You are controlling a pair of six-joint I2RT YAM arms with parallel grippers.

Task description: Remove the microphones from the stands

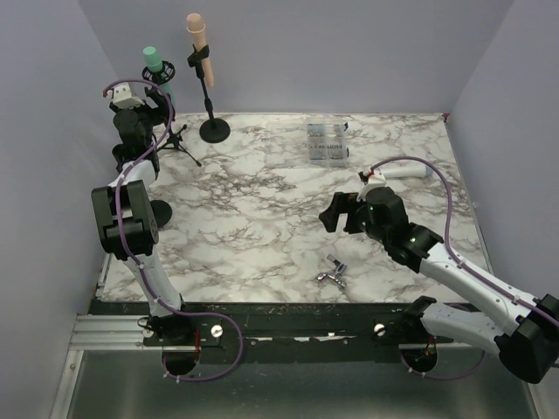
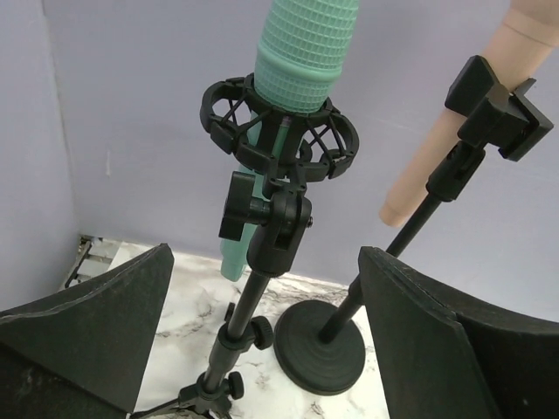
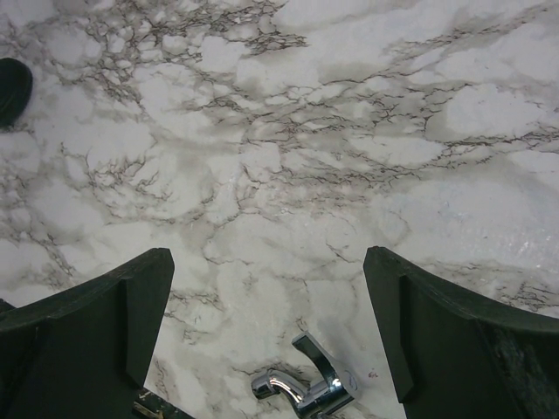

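Observation:
A mint-green microphone sits upright in a black shock mount on a tripod stand at the back left. Beside it a peach microphone is clipped to a stand with a round base. My left gripper is open, raised below the shock mount, with the tripod stand's pole ahead of its fingers and touching neither. My right gripper hangs open over the marble table, right of the middle, holding nothing.
A chrome fitting lies near the front edge, just under the right gripper. A clear plastic box stands at the back centre. A black round base sits by the left arm. Purple walls enclose three sides.

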